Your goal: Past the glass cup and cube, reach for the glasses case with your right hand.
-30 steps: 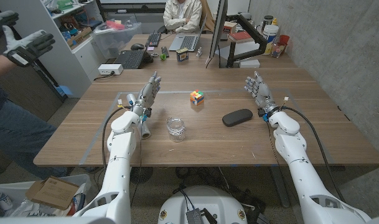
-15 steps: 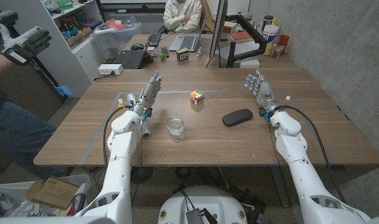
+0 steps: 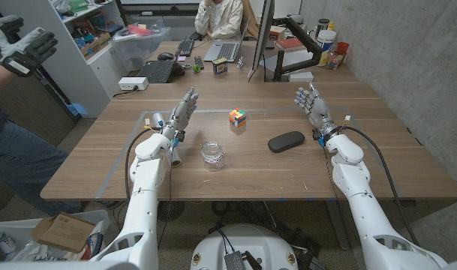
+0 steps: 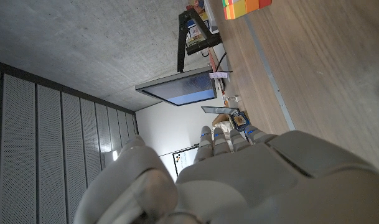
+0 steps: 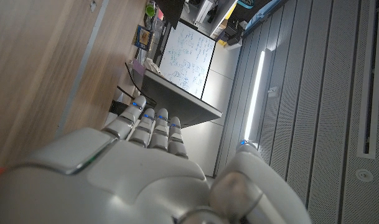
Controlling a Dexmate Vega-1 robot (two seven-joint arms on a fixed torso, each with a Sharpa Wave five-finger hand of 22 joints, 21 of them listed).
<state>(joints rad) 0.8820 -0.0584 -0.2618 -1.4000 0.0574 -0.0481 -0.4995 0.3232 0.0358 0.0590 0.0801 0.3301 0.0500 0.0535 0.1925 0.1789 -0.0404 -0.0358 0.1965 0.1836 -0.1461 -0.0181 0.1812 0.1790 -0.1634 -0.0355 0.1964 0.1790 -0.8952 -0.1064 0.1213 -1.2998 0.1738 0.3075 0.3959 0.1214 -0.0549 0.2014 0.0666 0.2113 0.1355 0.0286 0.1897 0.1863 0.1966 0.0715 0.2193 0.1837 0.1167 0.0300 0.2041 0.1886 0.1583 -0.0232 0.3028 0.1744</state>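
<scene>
Right hand raised and empty, glasses case not yet reached.

Head view: the right hand (image 3: 311, 105) stands fingers spread, holding nothing; the glasses case (image 3: 286, 141) lies on the bench (image 3: 393, 157) near it, toward the robot and inward. A careless sweep could shove the case toward the glass cup (image 3: 211, 155) or cube (image 3: 238, 118). Right wrist view: fingers (image 5: 153, 127) extended, touching nothing.

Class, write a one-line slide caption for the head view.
Both robot hands, left hand and right hand, wait open, the right near a dark oval glasses case.
</scene>
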